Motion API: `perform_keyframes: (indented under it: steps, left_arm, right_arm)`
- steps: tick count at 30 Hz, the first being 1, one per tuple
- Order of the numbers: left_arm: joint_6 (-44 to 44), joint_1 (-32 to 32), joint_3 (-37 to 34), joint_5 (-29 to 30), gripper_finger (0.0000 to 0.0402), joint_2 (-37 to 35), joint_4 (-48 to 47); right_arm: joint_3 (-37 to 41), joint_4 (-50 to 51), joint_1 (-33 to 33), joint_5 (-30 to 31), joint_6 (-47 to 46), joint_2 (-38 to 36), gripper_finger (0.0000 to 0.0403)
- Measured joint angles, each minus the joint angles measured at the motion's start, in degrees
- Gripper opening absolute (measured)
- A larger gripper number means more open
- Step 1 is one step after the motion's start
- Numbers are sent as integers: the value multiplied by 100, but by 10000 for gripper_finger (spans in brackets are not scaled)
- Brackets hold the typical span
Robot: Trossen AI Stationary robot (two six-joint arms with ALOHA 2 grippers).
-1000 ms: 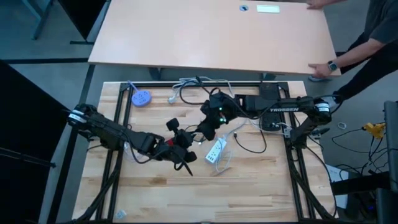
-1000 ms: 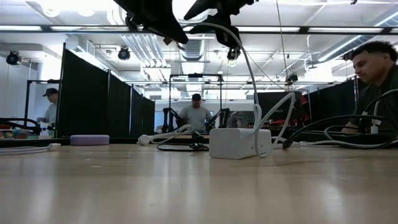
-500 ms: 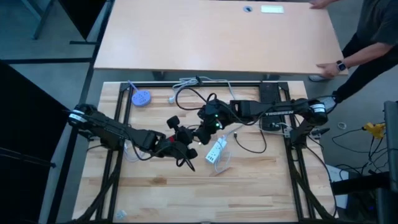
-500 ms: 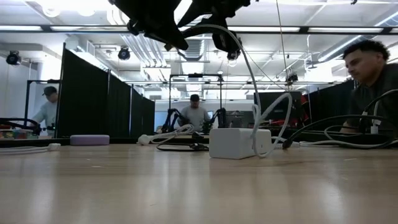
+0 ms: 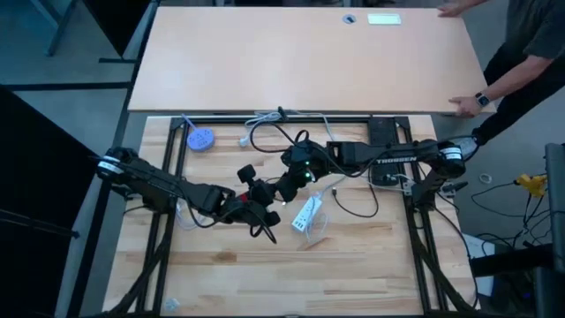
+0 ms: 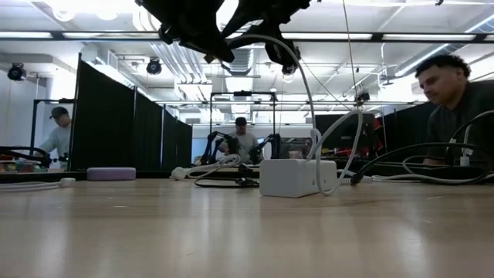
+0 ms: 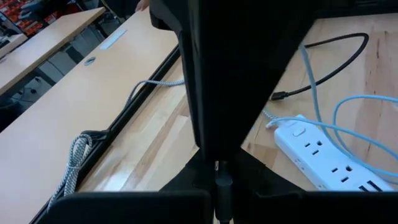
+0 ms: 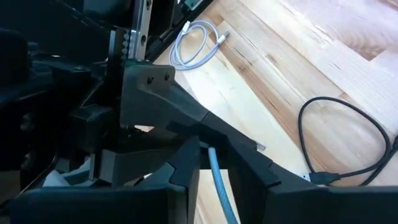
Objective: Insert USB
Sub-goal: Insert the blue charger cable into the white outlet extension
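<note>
A white power strip (image 5: 307,213) lies flat on the wooden table (image 5: 229,283), right of centre; its sockets show in the left wrist view (image 7: 329,163). A light blue cable (image 6: 309,85) rises from the strip to my right gripper (image 5: 282,194), which is part open around it above the table. My left gripper (image 5: 269,208) hovers just left of the right one. It is shut, with a thin dark piece (image 7: 222,183) showing between its fingertips; what that piece is I cannot tell. The USB plug itself I cannot make out. My left gripper (image 7: 221,190) pinches the thin dark piece between its two fingertips, well above the table. My right gripper's dark body right in front hides the rest. My right gripper (image 8: 214,165) has the light blue cable (image 8: 219,180) between its two fingers, slanting down from the right. The cable runs along the fingers and hangs in a slack arc (image 6: 312,116) down to the strip.
A black cable (image 5: 357,208) loops on the table right of the strip. A coiled white cable (image 5: 265,119) and a blue-purple disc (image 5: 201,139) lie near the far edge. Beyond it stands a wooden desk (image 5: 300,53), with a person's hand (image 5: 463,102) on it.
My right gripper has shifted a little toward the table's left, closer to my left gripper, and has rolled slightly, taking the light blue cable's upper arc with it. The power strip has stayed where it was.
</note>
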State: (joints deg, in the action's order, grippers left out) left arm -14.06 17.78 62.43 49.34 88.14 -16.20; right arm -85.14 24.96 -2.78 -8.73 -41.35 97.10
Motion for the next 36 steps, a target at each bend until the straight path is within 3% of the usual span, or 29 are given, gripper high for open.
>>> perform_keyframes:
  steps: [7, 12, 36]
  left_arm:
    - [0, 2, 0, 2, 5, 0, -38]
    - [2, 0, 0, 52, 5, 0, -45]
    - [-17, -4, -4, 66, 6, 0, -49]
  right_arm:
    - [0, 6, -13, -9, -4, 0, 109]
    - [0, 12, -12, -18, -27, 0, 113]
    - [-4, 16, -16, -221, -118, 70, 4]
